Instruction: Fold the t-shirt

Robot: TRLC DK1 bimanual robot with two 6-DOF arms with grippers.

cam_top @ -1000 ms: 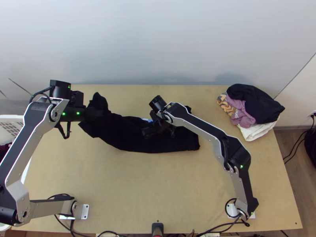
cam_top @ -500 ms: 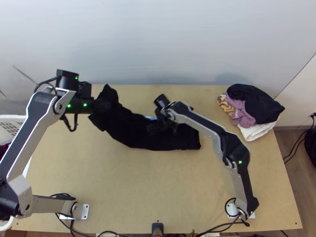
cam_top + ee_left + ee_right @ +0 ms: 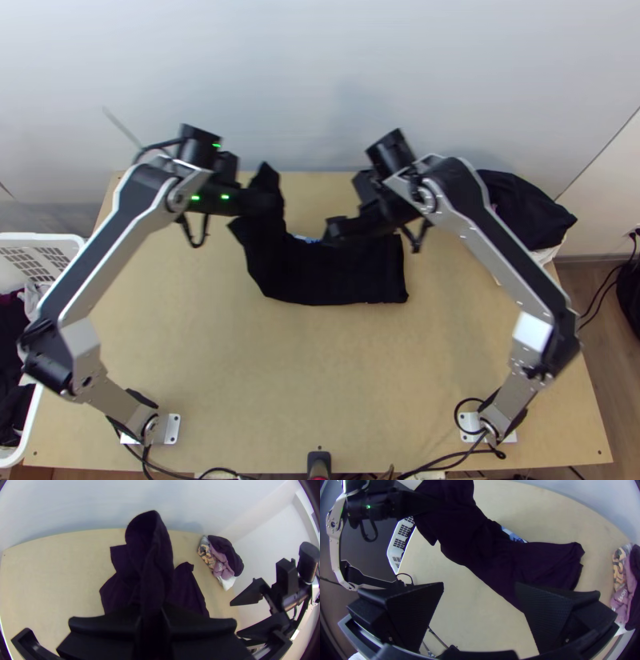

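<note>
- At your far left, a white basket [image 3: 50, 237] stands beside the bench, with dark clothes [image 3: 12, 344] in it; the frame cuts it off.
- Your left arm [image 3: 108, 260] reaches over the left part of the bench [image 3: 240, 384], whose light wooden top runs back to a plain pale wall [image 3: 320, 72].
- Your left pincer [image 3: 262, 202] is clamped on the black t-shirt [image 3: 340, 274], holding its left end up off the wood; you cannot tell which part of the garment that is.
- Around the middle of the bench, toward the wall, the rest of the shirt lies in a folded strip, a blue-and-white patch [image 3: 513, 535] peeping out at its far edge. Your arms hide some of it, and its dark layers are hard to pick apart.
- At the near edge, you have a dark upright thing [image 3: 319, 462], cut off by the frame.
- Your right pincer [image 3: 336, 230] is above the strip, fingers wide apart with nothing between them.
- Your right arm [image 3: 508, 252] blocks part of the clothes pile [image 3: 528, 212] at the far right corner. Your left wrist view shows it as black, mauve, patterned and white cloth.
- Beyond the bench's right side, you have wood-look floor [image 3: 592, 360], black cables and a cut-off black object [image 3: 632, 290].
</note>
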